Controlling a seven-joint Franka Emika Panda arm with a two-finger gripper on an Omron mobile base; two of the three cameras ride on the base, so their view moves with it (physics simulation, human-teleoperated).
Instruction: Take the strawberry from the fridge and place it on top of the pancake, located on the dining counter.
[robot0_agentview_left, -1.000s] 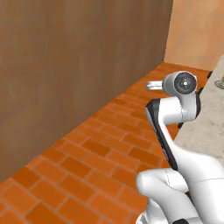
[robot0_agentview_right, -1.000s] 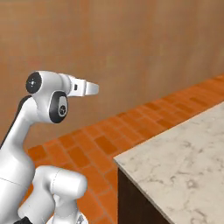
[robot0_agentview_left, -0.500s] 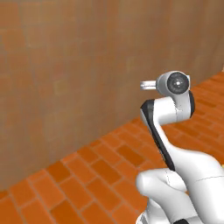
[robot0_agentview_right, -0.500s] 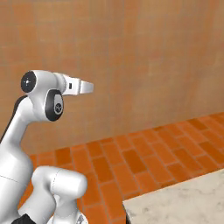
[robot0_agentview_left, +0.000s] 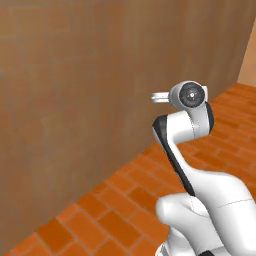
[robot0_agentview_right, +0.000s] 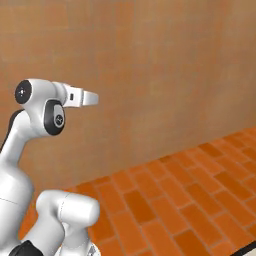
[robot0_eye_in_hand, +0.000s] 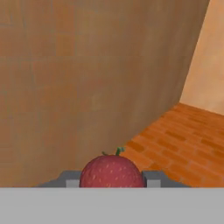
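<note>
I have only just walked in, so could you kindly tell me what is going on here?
The white Franka arm's two-finger gripper holds a small dark-red rounded strawberry with a green stalk between its fingertips; the hand view shows it clamped there. The arm is raised, its hand pointing at a plain brown wall above an orange brick floor. The base seems to be driving, carrying the berry along. A paler peach wall meets the brown one at a corner on the right.
</note>
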